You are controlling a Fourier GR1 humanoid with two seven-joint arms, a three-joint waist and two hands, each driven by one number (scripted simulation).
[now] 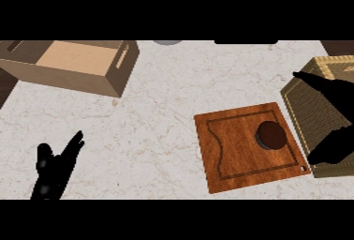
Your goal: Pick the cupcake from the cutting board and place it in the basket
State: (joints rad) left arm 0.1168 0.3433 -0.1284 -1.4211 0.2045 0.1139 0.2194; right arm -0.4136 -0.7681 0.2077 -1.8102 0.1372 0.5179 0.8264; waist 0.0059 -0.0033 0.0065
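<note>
A cupcake [272,135] with a dark brown top sits on the right half of the wooden cutting board [235,154], close to its right edge. Just right of the board stands the woven basket [304,108]. My right hand [335,112] hangs over the basket, open, its fingers spread and nothing in it; it hides much of the basket's inside. The lowest fingertip is a short way right of the cupcake, apart from it. At the lower left my left hand [55,164] rests open, fingers up, far from the board.
An open cardboard box [76,63] stands at the back left. A small grey round thing [166,42] and a dark shape [245,41] show at the counter's far edge. Pale marble counter [159,131] lies between box, board and left hand.
</note>
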